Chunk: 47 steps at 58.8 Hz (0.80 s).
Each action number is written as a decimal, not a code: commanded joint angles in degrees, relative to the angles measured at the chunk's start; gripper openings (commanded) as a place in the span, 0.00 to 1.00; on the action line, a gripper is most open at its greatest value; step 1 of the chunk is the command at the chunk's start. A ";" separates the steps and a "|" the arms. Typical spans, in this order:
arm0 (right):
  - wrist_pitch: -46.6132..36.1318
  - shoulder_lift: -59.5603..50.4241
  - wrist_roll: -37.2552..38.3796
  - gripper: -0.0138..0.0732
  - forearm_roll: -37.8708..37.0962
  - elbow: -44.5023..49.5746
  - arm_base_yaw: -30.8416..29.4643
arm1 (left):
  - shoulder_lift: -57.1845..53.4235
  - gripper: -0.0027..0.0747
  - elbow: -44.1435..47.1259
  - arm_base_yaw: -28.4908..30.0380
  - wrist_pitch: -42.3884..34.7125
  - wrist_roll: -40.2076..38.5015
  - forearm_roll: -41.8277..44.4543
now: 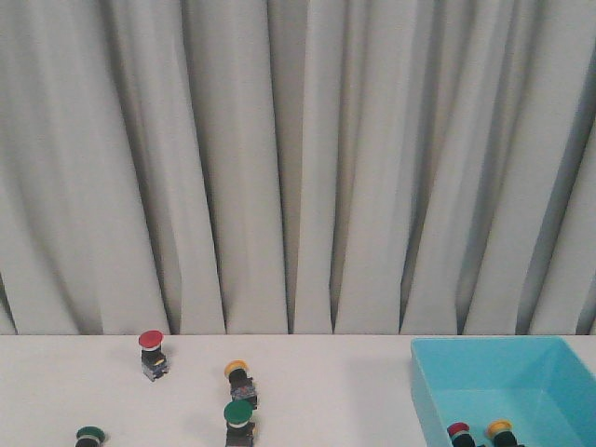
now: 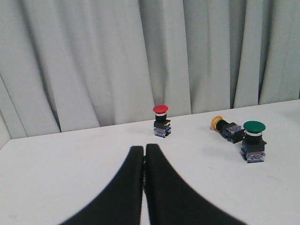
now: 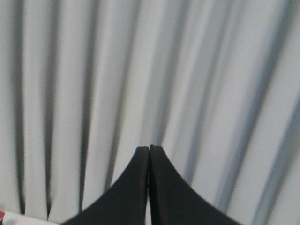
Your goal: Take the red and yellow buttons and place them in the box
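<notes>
Green button straight ahead of left tool (image 2: 144, 154), nearer than upright red button (image 2: 160, 120). Off to one side, tipped yellow button (image 2: 224, 127) and another green button (image 2: 253, 140) crowd together, narrow gap. Curtain (image 2: 93, 61) blocks beyond.

The right wrist view is filled almost wholly by a pale grey-white curtain (image 3: 197, 70) hanging in long vertical folds, with darker shadowed creases between the lighter ridges. The picture is somewhat soft and blurred. The right end effector (image 3: 149, 149) rises in front of the curtain: two black fingers (image 3: 133, 187) that widen toward their bases and narrow to tips pressed together, leaving only a thin seam between them and nothing held. At the lower corner beside the fingers, a thin sliver of the light worktop (image 3: 28, 219) shows, and at the very edge of the picture a small red spot (image 3: 1, 215) sits on it, too cut off to identify.
</notes>
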 commanded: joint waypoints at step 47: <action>-24.68 -23.72 18.55 0.15 -10.91 55.79 -0.06 | -0.80 0.04 0.59 0.08 -4.54 -0.15 0.00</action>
